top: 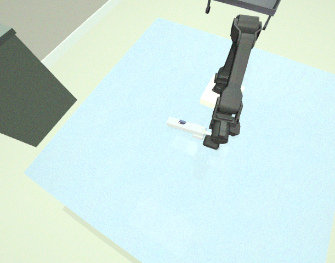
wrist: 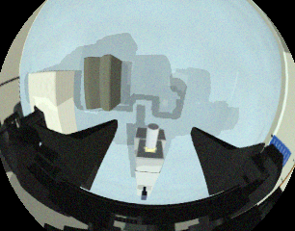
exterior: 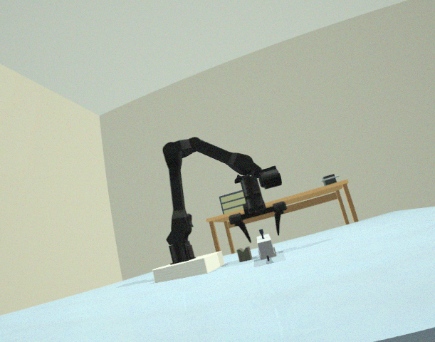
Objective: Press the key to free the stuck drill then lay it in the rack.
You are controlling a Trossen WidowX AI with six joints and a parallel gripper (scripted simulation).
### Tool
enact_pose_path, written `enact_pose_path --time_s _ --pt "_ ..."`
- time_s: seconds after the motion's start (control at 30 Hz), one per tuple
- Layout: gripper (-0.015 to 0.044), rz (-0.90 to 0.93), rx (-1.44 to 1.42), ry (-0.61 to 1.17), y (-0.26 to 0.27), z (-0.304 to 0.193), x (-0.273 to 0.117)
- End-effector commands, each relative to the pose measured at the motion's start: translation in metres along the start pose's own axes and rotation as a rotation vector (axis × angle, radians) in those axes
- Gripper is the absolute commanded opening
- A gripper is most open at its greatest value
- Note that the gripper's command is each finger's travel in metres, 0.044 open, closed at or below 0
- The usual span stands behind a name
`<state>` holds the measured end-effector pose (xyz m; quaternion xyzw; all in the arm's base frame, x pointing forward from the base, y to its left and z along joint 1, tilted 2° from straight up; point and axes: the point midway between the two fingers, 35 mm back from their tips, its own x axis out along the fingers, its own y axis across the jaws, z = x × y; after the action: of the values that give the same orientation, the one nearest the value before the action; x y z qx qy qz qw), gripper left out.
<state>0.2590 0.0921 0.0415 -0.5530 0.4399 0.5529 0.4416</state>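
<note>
A long white housing [top: 184, 126] [exterior: 265, 247] [wrist: 147, 166] lies on the pale blue table top. A small dark key [top: 182, 121] [exterior: 261, 232] [wrist: 144, 192] sticks up from it. The pale drill [top: 206, 131] [wrist: 151, 135] pokes out of the housing's end nearest the arm. My gripper [top: 218, 138] [exterior: 263, 237] [wrist: 155, 127] is open and empty. It points down, its two fingers straddling the drill end just above the housing. The small grey-brown rack [exterior: 243, 254] [wrist: 104, 81] stands close beside the housing, toward the arm's base. In the top view the arm hides the rack.
The arm stands on a white base slab [top: 208, 98] [exterior: 188, 270] [wrist: 51, 99]. A dark cabinet [top: 20, 93] stands off the table to the left. A wooden table [exterior: 305, 199] and a grey cart [top: 247, 5] stand farther back in the room.
</note>
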Motion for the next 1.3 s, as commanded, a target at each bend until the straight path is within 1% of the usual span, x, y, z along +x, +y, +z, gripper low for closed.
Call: enact_pose_path --time_s 0.0,0.7,1.23,1.27 --pt "0.0440 0.007 -0.004 -0.001 0.001 -0.002 0.008" --pt "0.0440 0.007 -0.004 0.000 0.003 -0.010 0.037" --pt "0.0020 0.003 0.001 0.000 0.002 -0.009 0.034" --pt "0.0013 0.003 0.001 0.000 0.002 -0.009 0.034"
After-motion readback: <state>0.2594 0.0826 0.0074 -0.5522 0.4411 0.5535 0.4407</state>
